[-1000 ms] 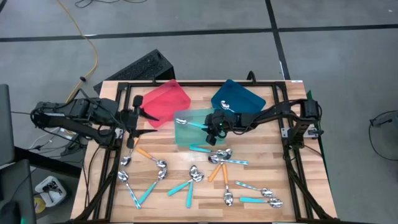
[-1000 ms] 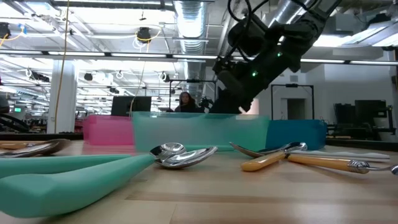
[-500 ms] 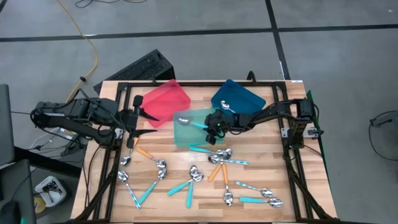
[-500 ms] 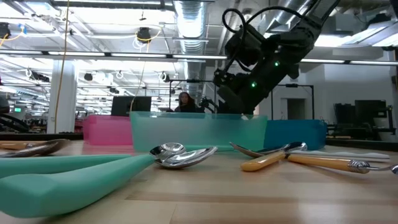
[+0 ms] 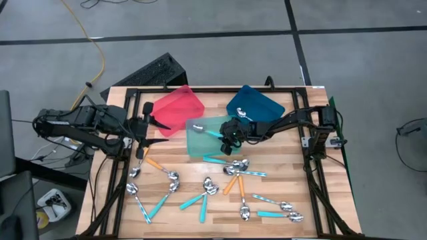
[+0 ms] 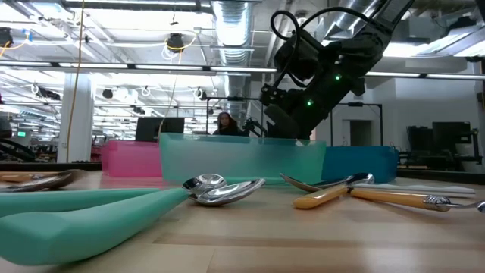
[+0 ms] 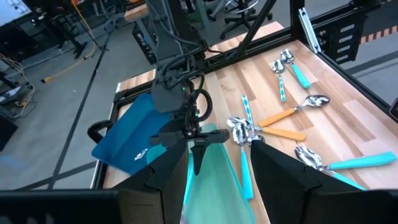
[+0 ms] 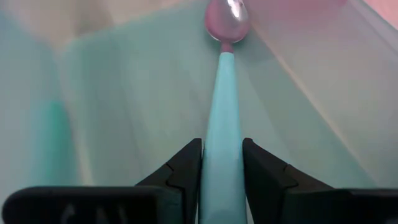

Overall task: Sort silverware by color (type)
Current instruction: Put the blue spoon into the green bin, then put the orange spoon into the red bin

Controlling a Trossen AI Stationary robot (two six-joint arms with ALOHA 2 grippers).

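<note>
Right pincer clamping teal-handled spoon over teal tray, left arm idle

My work surface is a pale wooden table edged by a black metal frame. On its far half sit three plastic trays: a red tray on the left, a dark blue tray on the right, and a translucent teal tray just nearer, between them. The near half carries scattered small spoons with shiny metal bowls: an orange-handled spoon at the left, teal-handled spoons across the middle, an orange-handled pair beside them, and pale blue-handled ones toward the near right corner.
</note>
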